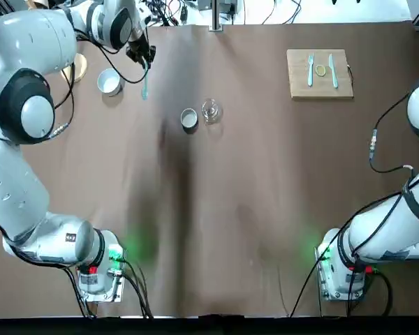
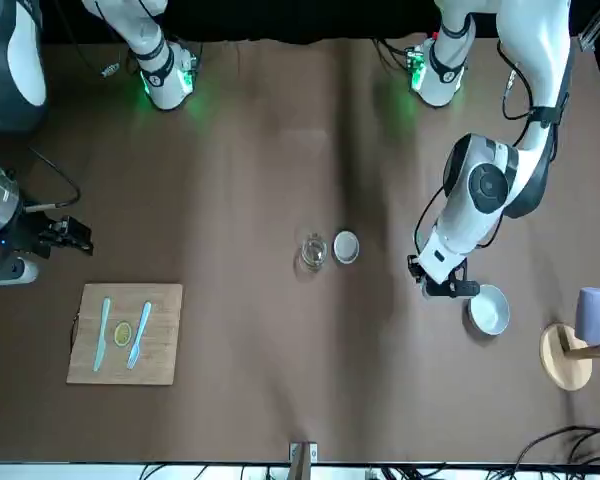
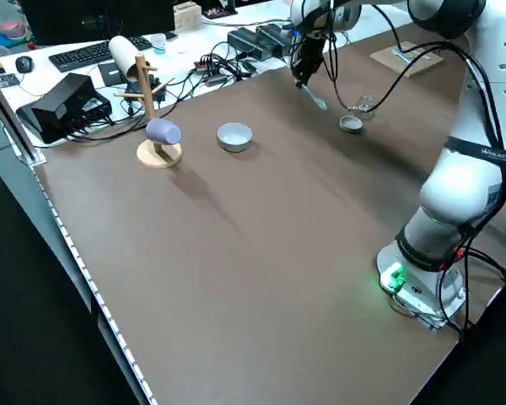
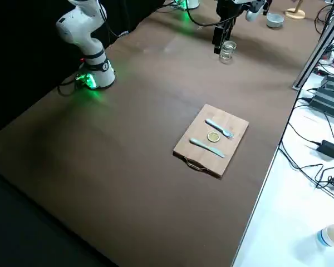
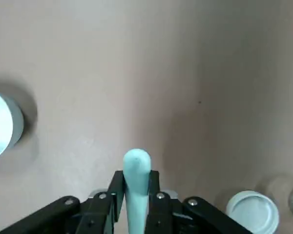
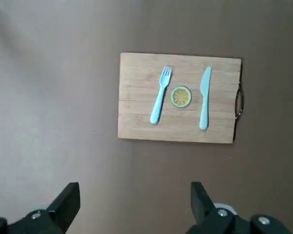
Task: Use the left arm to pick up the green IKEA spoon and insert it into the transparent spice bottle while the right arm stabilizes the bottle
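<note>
- Spoon point(image 1: 144, 89) sat pinched in my left gripper point(image 5: 138, 176), near the bowl's point(image 1: 109, 82) rim.
- My right gripper point(image 6: 136, 195) hovered near the board point(image 6: 136, 117), fingers spread, nothing between them.
- Jar point(image 1: 211, 110) stood just beside the tin point(image 1: 189, 119), its other side facing open table point(image 1: 251, 174).
- Bare table lay between spoon and tin, giving me room sideways.

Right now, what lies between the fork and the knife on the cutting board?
A citrus slice, as the right wrist view shows. The left pincer holds the spoon near the bowl; the right pincer hangs near the board.
</note>
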